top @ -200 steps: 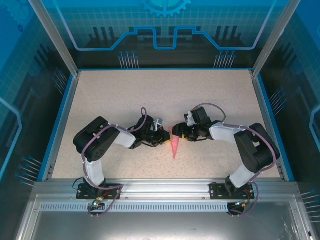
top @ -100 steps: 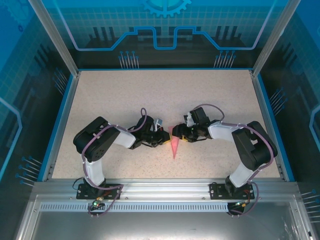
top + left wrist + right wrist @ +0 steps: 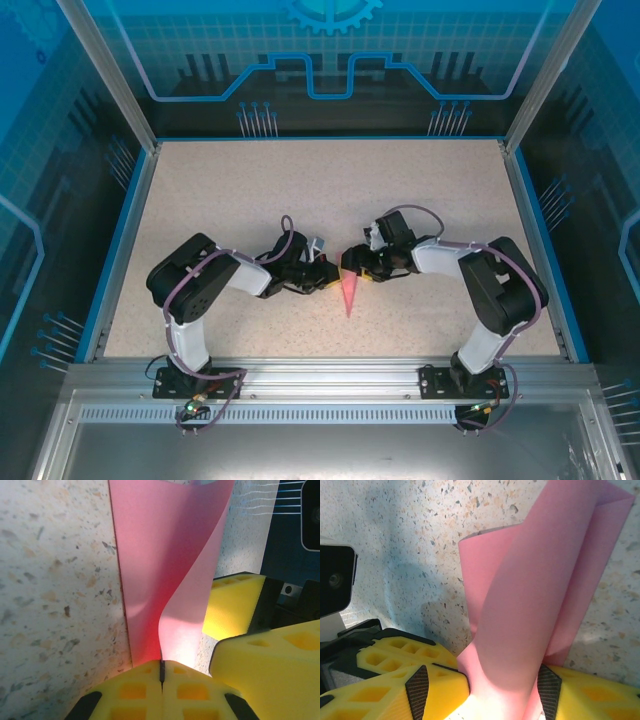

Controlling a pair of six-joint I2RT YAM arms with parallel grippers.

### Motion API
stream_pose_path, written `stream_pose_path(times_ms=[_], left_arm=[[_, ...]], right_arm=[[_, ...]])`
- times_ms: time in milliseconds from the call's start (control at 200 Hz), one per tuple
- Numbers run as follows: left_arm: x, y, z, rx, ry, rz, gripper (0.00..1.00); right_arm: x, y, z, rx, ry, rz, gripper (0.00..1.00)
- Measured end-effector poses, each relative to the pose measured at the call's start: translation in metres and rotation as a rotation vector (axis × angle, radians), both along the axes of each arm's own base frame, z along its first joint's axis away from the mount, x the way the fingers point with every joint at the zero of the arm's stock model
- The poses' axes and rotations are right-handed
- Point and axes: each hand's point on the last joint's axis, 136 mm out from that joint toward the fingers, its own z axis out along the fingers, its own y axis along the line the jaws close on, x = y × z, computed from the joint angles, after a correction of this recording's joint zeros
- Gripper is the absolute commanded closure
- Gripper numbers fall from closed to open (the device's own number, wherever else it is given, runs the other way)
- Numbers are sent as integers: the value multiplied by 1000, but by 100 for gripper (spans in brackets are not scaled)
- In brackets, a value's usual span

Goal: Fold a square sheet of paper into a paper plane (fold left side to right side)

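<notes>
The pink sheet of paper (image 3: 348, 293) lies at the table's middle, folded into a narrow paper-plane dart with its tip toward the arms. My left gripper (image 3: 330, 279) reaches its wide end from the left. In the left wrist view that gripper (image 3: 161, 666) is shut on one raised flap of the paper (image 3: 165, 555), which curls up off the table. My right gripper (image 3: 353, 266) comes in from the right. Its jaws (image 3: 483, 690) stand open with the curled paper (image 3: 545, 580) passing between the fingers (image 3: 435, 682).
The speckled table (image 3: 250, 200) is bounded by a blue rim and glass walls. The right gripper's yellow fingers (image 3: 235, 605) sit close beside the left one. The left wrist's camera housing (image 3: 332, 580) is near in the right wrist view.
The right gripper has edged left over the paper's wide end, its arm following. The left gripper has held still, shut on the flap.
</notes>
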Motion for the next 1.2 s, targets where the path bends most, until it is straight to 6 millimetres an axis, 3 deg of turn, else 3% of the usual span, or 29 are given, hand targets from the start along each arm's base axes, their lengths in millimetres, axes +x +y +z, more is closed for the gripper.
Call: stream_pose_path(times_ms=[975,1200], left_arm=[[2,1,-9,3,16,-7,100],[2,1,-9,6,17,-8,100]], right_arm=[[0,2,-1,-23,1,33,35],[-1,-4,13,-24,-22,29,34]])
